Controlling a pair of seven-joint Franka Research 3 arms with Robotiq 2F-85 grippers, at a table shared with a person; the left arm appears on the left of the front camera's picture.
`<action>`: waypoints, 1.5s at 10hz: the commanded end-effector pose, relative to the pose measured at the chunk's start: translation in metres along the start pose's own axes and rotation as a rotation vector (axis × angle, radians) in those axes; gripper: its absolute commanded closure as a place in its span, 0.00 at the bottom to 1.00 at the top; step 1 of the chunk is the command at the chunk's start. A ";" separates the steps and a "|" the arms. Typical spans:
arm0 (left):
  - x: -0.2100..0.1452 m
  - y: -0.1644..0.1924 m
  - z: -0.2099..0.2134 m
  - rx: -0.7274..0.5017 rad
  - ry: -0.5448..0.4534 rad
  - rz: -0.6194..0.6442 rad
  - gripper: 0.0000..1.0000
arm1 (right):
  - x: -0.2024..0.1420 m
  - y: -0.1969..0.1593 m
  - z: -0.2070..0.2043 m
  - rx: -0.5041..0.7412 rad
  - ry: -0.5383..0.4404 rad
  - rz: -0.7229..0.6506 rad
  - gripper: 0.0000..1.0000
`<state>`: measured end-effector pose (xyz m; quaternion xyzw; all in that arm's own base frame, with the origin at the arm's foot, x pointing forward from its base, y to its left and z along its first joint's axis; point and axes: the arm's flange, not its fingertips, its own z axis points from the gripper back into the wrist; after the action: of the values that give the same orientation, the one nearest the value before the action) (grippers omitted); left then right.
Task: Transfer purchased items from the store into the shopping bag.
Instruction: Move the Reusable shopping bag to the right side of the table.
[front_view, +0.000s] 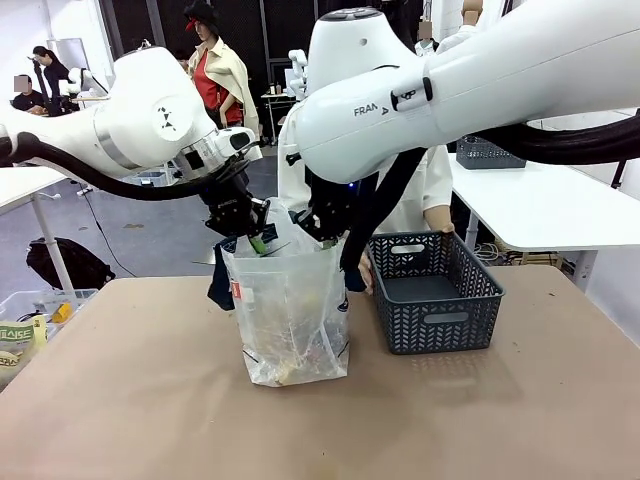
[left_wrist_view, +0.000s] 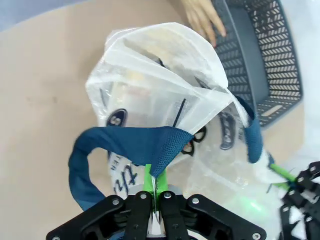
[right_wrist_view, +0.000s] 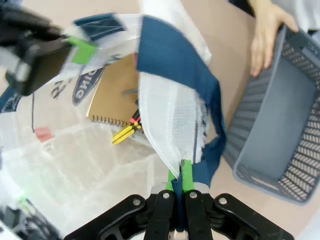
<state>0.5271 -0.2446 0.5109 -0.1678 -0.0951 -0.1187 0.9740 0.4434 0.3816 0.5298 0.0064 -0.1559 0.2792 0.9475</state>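
The shopping bag (front_view: 290, 310) stands upright at the table's middle, held open at its top by both grippers. My left gripper (front_view: 248, 228) is shut on the bag's rim by a navy handle (left_wrist_view: 135, 142); its green pads (left_wrist_view: 148, 182) pinch the fabric. My right gripper (front_view: 325, 228) is shut on the opposite rim and handle (right_wrist_view: 170, 55), pads (right_wrist_view: 186, 177) together. Inside the bag lie purchased items: a brown spiral notebook (right_wrist_view: 112, 102) and yellow pens (right_wrist_view: 127, 132). The store (front_view: 435, 290), a dark grey basket, sits just right of the bag with a bare floor (right_wrist_view: 280, 125).
A person stands at the far side with a hand (right_wrist_view: 265, 35) on the basket's far rim. A clear bin (front_view: 40, 305) with packets sits at the table's left edge. White tables stand beyond on the right.
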 end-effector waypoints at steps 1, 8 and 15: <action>0.006 0.009 0.006 -0.073 0.025 0.074 1.00 | 0.010 0.004 -0.003 0.018 0.054 0.123 1.00; 0.024 0.012 0.002 -0.156 0.086 0.113 1.00 | 0.011 0.026 -0.013 0.226 0.218 0.442 1.00; 0.029 0.016 -0.003 -0.297 0.194 0.083 1.00 | 0.022 0.045 -0.026 0.296 0.263 0.638 1.00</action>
<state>0.5521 -0.2417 0.5074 -0.2779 0.0090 -0.0987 0.9555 0.4418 0.4247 0.5076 0.0646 0.0086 0.5640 0.8232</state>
